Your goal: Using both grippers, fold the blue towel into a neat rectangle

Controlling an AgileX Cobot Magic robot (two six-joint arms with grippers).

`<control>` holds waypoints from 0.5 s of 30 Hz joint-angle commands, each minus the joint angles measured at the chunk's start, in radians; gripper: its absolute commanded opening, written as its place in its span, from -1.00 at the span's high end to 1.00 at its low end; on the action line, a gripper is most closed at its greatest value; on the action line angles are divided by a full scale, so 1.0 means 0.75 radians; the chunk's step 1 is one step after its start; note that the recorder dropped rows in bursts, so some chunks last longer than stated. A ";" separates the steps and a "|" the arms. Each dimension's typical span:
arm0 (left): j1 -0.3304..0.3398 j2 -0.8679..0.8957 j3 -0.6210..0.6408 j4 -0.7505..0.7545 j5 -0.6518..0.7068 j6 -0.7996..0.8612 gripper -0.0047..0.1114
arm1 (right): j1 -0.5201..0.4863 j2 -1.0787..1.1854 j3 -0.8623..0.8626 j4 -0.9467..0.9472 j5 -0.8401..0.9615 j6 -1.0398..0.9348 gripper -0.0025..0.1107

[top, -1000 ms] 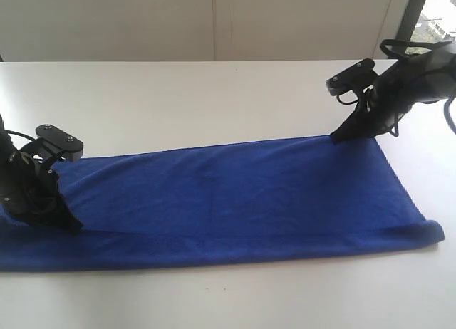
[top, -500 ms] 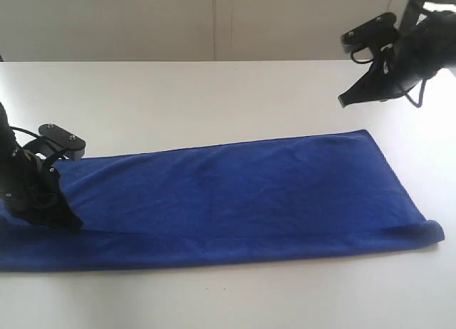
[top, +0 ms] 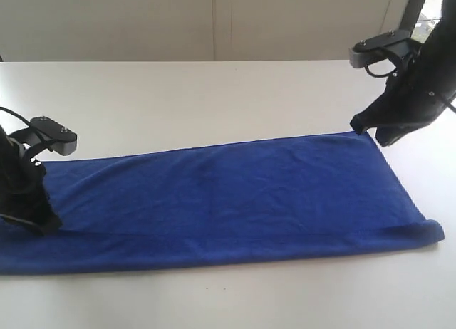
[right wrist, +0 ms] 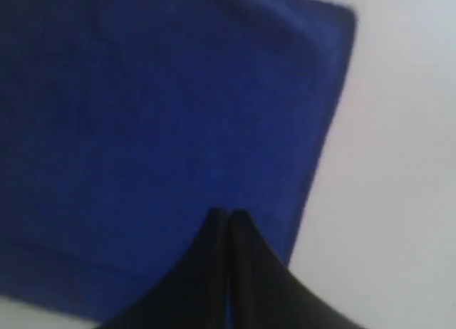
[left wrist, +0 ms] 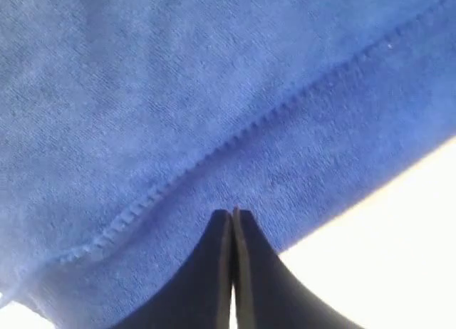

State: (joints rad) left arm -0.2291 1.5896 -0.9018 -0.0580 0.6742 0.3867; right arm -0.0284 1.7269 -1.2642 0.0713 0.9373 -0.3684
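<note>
The blue towel [top: 228, 197] lies flat along the table as a long band, with a hemmed edge [left wrist: 214, 154] running over its lower layer. My left gripper [top: 50, 227] stands at the towel's left end, its tip a little above the cloth. In the left wrist view this gripper [left wrist: 234, 215] is shut with nothing between its jaws. My right gripper [top: 360, 126] hangs at the towel's far right corner [top: 365, 135]. Seen from the right wrist, that gripper [right wrist: 229, 215] is shut and empty, well above the blue cloth [right wrist: 157, 122].
The white table [top: 214, 101] stretches behind the towel to a pale wall. Its front strip [top: 235, 300] runs below the towel's near edge. A rolled fold [top: 420, 233] marks the towel's near right corner.
The right gripper lifted off the towel's far edge, rose, and now hangs further right, in the air near the far corner. The left gripper lifted off the cloth and moved a little to the left.
</note>
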 commanded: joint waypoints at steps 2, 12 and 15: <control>-0.004 -0.062 -0.036 0.019 0.250 0.026 0.92 | -0.003 -0.023 0.050 0.126 0.193 -0.113 0.96; 0.242 -0.072 -0.049 0.085 0.074 -0.089 0.76 | -0.003 -0.026 0.245 -0.028 0.021 -0.104 0.23; 0.359 -0.031 -0.049 -0.159 0.046 0.112 0.27 | -0.045 -0.026 0.247 -0.047 0.009 -0.037 0.18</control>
State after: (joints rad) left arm -0.0014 1.5451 -0.9360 -0.0690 0.7051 0.3894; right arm -0.0354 1.7184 -1.0836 0.0473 0.9578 -0.4245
